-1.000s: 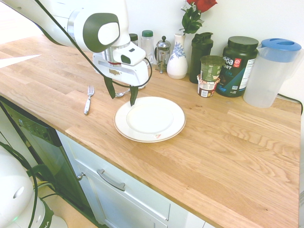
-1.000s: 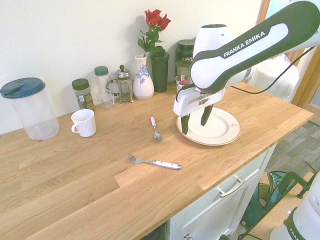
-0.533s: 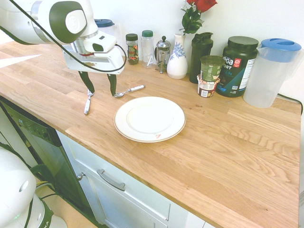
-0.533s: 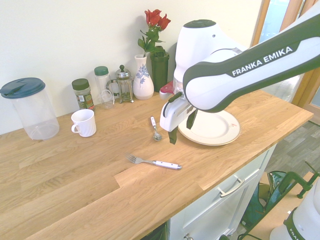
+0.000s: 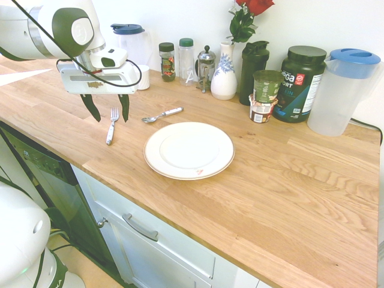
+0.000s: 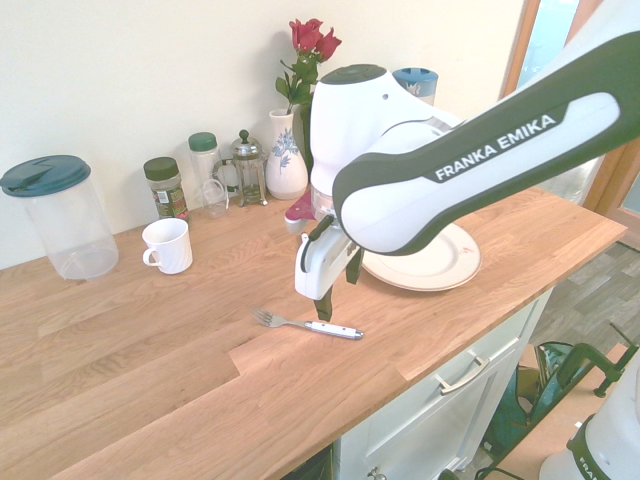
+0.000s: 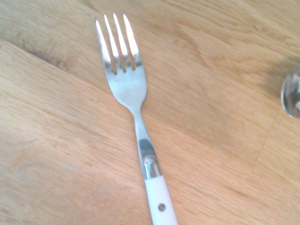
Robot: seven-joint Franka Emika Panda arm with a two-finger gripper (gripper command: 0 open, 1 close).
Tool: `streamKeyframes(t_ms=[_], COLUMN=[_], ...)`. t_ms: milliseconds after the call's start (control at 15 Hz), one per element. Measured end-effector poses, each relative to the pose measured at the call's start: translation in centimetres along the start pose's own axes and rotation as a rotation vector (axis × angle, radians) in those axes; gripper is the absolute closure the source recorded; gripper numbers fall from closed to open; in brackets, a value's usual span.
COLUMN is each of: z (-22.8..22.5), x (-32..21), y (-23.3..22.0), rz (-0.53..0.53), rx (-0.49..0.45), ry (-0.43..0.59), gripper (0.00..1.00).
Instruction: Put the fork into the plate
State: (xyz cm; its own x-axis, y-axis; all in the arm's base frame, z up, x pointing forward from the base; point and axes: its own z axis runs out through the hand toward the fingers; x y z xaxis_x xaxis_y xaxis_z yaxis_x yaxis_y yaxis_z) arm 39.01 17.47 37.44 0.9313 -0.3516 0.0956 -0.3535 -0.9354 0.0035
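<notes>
Approach step: gripper (image 5: 108, 111) hung empty, fingers spread wide, over the fork (image 5: 111, 125) lying flat at left of frame on the counter (image 5: 288, 180), well apart from the plate (image 5: 189, 150) at centre. Next, probably: descent, closing on the handle.

Counts, first exterior view:
- fork (image 5: 111, 125): 1
- spoon (image 5: 161, 114): 1
- plate (image 5: 189, 150): 1
- lidded clear pitchers (image 5: 343, 90): 2, upper right and upper left
- vase with roses (image 5: 224, 75): 1
- French press (image 5: 206, 67): 1
- spice jars (image 5: 167, 60): 2
- white mug (image 6: 166, 245): 1, second exterior view
</notes>
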Motion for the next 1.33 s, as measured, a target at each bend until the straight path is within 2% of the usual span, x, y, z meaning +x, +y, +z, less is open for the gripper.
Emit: streamKeyframes(t_ms=[400,467,1333], z=[2.6,2.9,4.1], x=[0.6,0.3,-0.3], y=[-1.5,-1.5,-2.0], rz=[-0.034,-0.044,-0.08], rx=[-0.027,-0.039,-0.066], ry=[-0.053,-0.053,-0.092], gripper=[0.0,1.0,1.0])
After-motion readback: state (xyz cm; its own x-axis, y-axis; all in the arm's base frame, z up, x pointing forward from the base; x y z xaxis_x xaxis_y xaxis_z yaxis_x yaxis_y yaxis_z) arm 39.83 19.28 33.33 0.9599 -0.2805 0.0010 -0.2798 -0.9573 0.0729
